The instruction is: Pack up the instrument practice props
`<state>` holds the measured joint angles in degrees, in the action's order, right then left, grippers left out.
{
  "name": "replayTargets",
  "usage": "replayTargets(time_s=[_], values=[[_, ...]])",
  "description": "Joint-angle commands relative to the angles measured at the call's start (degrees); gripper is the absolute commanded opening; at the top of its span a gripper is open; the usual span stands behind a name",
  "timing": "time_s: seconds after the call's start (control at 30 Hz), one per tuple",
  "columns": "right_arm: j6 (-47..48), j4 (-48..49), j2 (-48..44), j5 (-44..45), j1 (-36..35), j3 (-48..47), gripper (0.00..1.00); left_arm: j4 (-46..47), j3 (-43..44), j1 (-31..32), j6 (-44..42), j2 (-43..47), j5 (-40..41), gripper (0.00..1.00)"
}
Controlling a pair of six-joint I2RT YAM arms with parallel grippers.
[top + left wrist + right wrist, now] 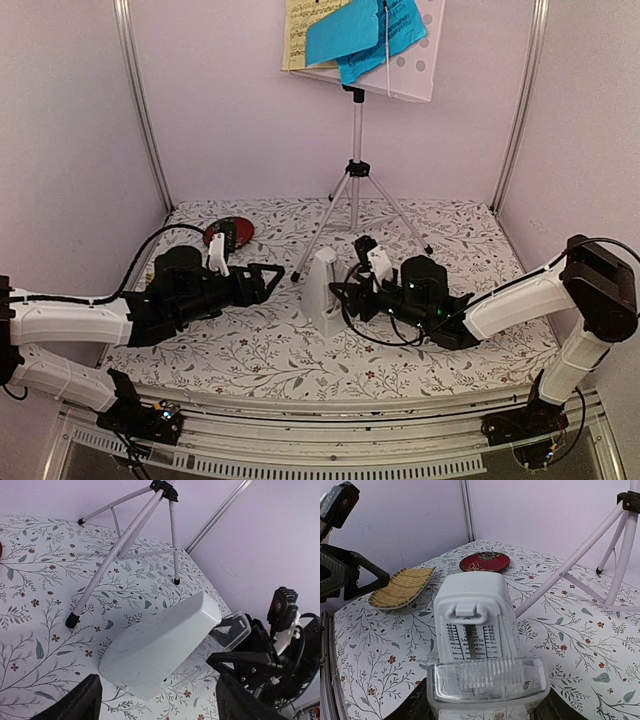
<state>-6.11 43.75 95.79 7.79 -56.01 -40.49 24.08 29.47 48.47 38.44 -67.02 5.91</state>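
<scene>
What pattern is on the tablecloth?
White tablecloth printed with grey-green leafy vines and small red flowers; clearest in left wrist view.

**Your table [460,262]: a pale cloth printed with leafy sprigs, four things on it.**
You have the white pyramid metronome [322,288] standing upright near the middle. Behind it, the silver tripod legs [323,229] of the music stand spread their black-tipped feet on the cloth, one foot just beside the metronome. On your left lies the round red dish [484,561], with the yellow woven bamboo tray [402,586] nearer you and apart from it.
</scene>
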Motion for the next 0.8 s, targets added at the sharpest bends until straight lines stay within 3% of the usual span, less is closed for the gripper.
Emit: replayTargets(time_s=[0.0,0.77], values=[[0.66,1.99,1.49,1.88,-0.53,-1.25,0.52,0.06,-1.01,-0.55,0.80,0.60,0.54,0.81],[5.32,7.16,4.76,3.57,-1.71,0.26,0.52,-0.01,-0.82,-0.56,0.43,0.82,0.86,0.81]])
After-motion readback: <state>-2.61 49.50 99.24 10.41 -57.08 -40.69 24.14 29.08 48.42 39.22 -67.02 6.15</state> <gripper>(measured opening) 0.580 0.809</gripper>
